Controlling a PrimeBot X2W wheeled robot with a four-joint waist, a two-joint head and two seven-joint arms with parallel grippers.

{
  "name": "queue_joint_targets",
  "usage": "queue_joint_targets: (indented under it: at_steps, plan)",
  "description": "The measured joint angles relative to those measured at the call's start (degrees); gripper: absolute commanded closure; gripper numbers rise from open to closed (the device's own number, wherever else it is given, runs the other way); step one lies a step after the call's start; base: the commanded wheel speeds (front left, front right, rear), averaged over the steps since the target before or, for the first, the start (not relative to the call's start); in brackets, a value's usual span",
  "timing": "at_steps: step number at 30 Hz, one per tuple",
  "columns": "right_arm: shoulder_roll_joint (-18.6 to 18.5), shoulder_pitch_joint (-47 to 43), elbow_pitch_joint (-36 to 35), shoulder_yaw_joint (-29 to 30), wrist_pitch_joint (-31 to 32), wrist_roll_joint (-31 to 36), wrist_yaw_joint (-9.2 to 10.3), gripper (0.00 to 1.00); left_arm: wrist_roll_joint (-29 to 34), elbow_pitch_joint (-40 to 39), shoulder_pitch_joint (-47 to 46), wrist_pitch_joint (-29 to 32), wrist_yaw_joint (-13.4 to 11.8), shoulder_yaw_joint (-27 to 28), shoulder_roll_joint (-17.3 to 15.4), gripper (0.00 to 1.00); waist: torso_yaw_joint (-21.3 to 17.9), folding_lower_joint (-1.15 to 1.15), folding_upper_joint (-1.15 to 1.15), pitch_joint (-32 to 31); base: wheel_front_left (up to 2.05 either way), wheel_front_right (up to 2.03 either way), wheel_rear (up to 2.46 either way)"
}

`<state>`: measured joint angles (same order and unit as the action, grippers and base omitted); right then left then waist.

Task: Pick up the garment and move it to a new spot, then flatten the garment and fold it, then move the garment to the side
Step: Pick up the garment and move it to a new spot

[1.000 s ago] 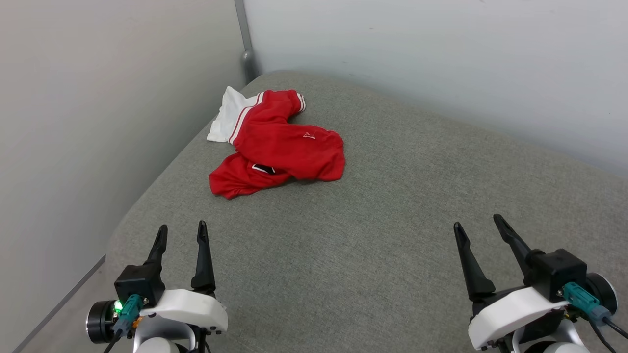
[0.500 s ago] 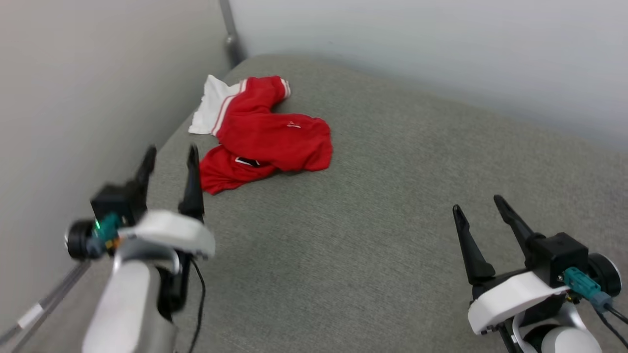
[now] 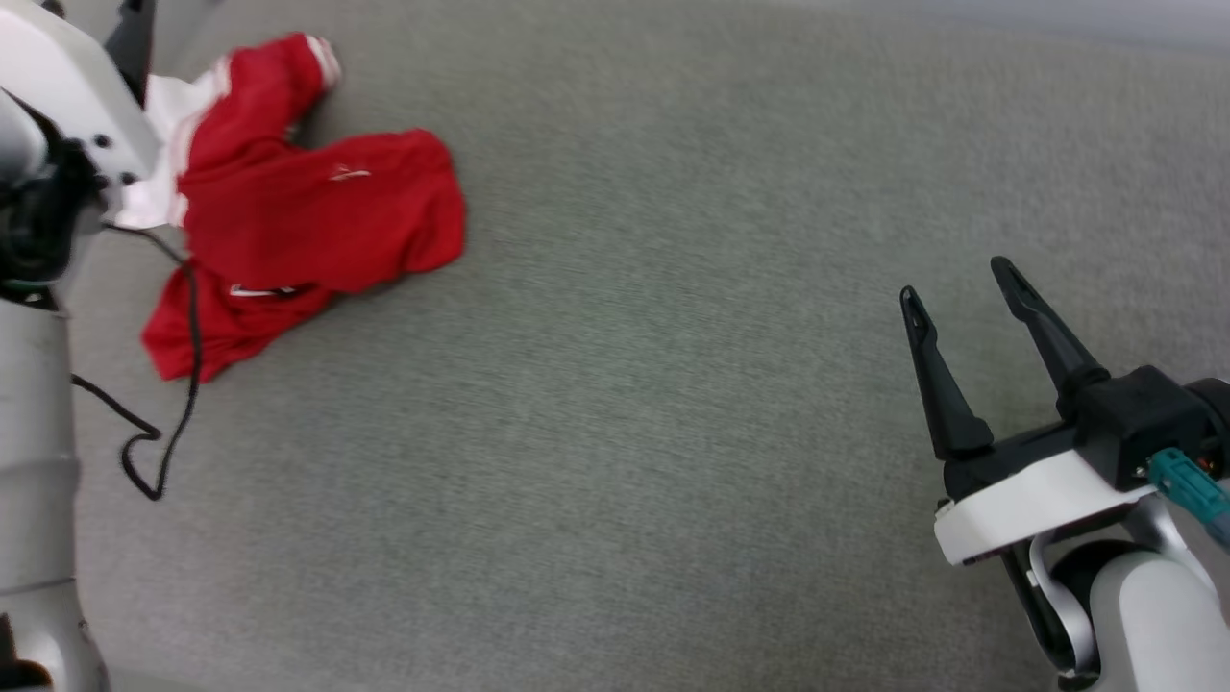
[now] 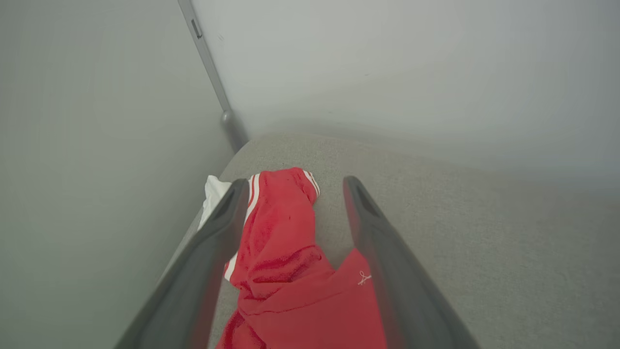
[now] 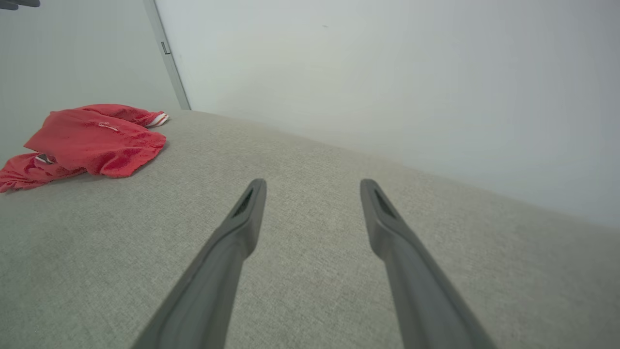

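The garment (image 3: 307, 211) is a crumpled red shirt with a white striped sleeve, lying at the upper left of the grey cushioned surface (image 3: 673, 384). My left arm (image 3: 48, 106) reaches along the left edge beside it. In the left wrist view my left gripper (image 4: 294, 184) hovers open over the garment (image 4: 286, 271), with the red cloth showing between its fingers (image 4: 213, 242) and no contact visible. My right gripper (image 3: 956, 284) is open and empty at the lower right, far from the shirt. The right wrist view has the right gripper (image 5: 314, 184) over bare fabric and the garment (image 5: 92, 138) far left.
Pale walls meet behind the garment at a corner with a grey metal post (image 4: 213, 82). A black cable (image 3: 183, 384) hangs from my left arm over the shirt's lower edge. The grey surface stretches wide to the right of the shirt.
The head camera has tipped down and shifted, so the scene sits differently. My left arm has risen and reached forward to above the garment. The garment lies as before; both grippers stay open.
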<state>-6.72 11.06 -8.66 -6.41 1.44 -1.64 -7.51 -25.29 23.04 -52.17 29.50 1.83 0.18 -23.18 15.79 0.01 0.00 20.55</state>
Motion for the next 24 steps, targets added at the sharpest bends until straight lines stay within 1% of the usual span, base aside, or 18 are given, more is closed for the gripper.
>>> queue_joint_targets:
  at_steps: [3,6,10,13,15,16,17,18,19,20,22,24]
  plan:
    - [-0.2,1.1,0.5,-0.1,-0.4,-0.4,0.0,0.0,-0.9,1.6,-1.2,7.4,-1.3,0.4,-2.0,0.0,-2.4,0.0,0.0,3.2,0.0,0.0,0.0]
    - [-0.5,2.2,0.9,-0.4,-1.0,-0.5,0.01,0.0,-2.2,3.0,-1.4,13.5,-2.4,1.0,-3.5,0.0,-4.6,0.0,0.0,6.3,0.0,0.0,0.0]
    - [-0.7,3.4,1.5,-0.9,-1.7,-0.9,0.0,0.0,-4.3,4.9,1.4,21.3,-4.2,2.3,-5.0,0.0,-7.6,0.0,0.0,9.5,0.0,0.0,0.0]
    - [-0.9,4.2,2.0,-0.8,-2.2,-1.3,0.0,0.0,-6.3,5.8,4.3,25.2,-5.9,3.9,-5.1,0.0,-9.4,0.0,0.0,11.3,0.0,0.0,0.0]
    - [-1.0,4.3,2.2,-0.7,-2.4,-1.4,0.01,0.0,-6.8,5.1,5.4,26.3,-6.8,4.6,-5.4,0.0,-10.3,-0.01,0.0,12.0,0.0,0.0,0.0]
    - [-1.1,4.3,2.2,-0.7,-2.4,-1.4,0.01,0.0,-6.8,4.6,5.9,26.4,-6.9,4.9,-5.8,0.13,-10.6,-0.01,0.0,12.3,0.0,0.0,0.0]
    - [-1.2,4.3,2.3,-0.5,-2.4,-1.4,0.0,0.0,-7.0,4.2,6.3,26.5,-7.1,5.1,-5.8,0.45,-10.7,0.0,0.0,12.5,0.0,0.0,0.0]
    - [-1.2,4.4,2.4,-0.4,-2.4,-1.4,0.0,0.0,-7.3,3.8,6.5,26.9,-7.2,5.1,-5.6,0.62,-10.7,0.0,0.0,12.5,0.0,0.0,0.0]
    - [-1.2,4.5,2.5,-0.4,-2.4,-1.4,0.01,0.0,-7.3,3.4,6.8,27.0,-7.4,5.0,-5.5,0.83,-10.6,-0.01,0.0,12.5,0.0,0.0,0.0]
    - [-1.2,4.7,2.5,-0.4,-2.4,-1.4,0.01,0.0,-7.2,3.0,7.3,27.0,-7.6,4.9,-5.5,1.0,-10.5,-0.01,0.0,12.5,0.0,0.0,0.0]
    - [-1.2,5.0,2.6,-0.6,-2.4,-1.4,0.0,0.0,-6.7,2.6,8.0,26.8,-8.0,4.4,-5.4,1.0,-10.3,-0.01,0.0,12.1,0.0,0.0,0.0]
    - [-1.2,5.0,2.8,-0.7,-2.4,-1.5,0.0,0.0,-5.6,2.1,8.6,24.6,-8.2,4.1,-5.5,1.0,-10.1,-0.01,0.0,11.6,0.0,0.0,0.0]
